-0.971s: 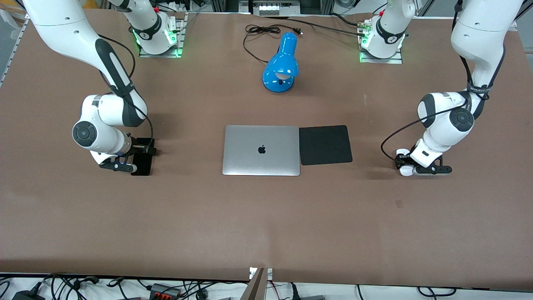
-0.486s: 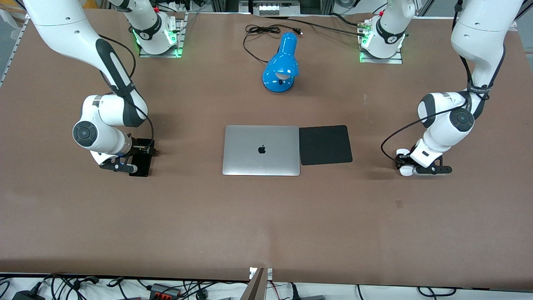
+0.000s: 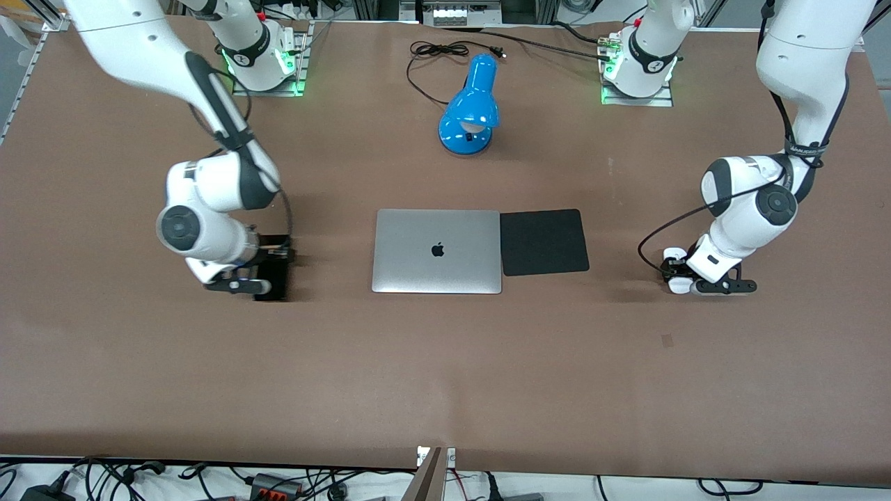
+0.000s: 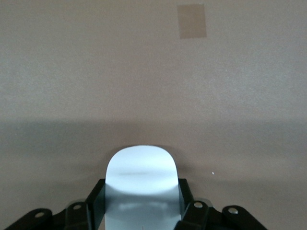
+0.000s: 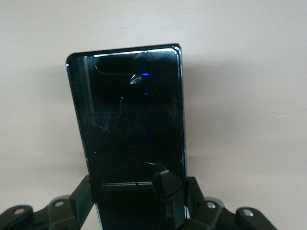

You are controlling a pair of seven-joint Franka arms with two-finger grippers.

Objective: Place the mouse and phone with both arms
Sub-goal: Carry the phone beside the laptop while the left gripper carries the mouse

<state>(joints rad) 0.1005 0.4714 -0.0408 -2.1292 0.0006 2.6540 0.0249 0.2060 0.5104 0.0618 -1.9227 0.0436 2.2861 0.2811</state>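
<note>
My right gripper (image 3: 259, 270) is shut on the black phone (image 3: 273, 287) and holds it low over the table, between the right arm's end and the laptop. In the right wrist view the phone (image 5: 129, 120) stands out from between the fingers of the gripper (image 5: 139, 201), screen showing. My left gripper (image 3: 681, 271) is shut on the white mouse (image 3: 672, 253), low at the table toward the left arm's end, beside the black mat. In the left wrist view the mouse (image 4: 140, 172) sits between the fingers of the gripper (image 4: 140, 207).
A closed silver laptop (image 3: 436, 250) lies mid-table with a squarish black mat (image 3: 543, 241) touching its side. A blue desk lamp (image 3: 470, 111) with a black cord (image 3: 431, 52) lies farther from the camera. A small tape patch (image 3: 667, 340) marks the table near the left gripper.
My right arm has carried the phone sideways toward the laptop. My left gripper with the mouse has barely moved.
</note>
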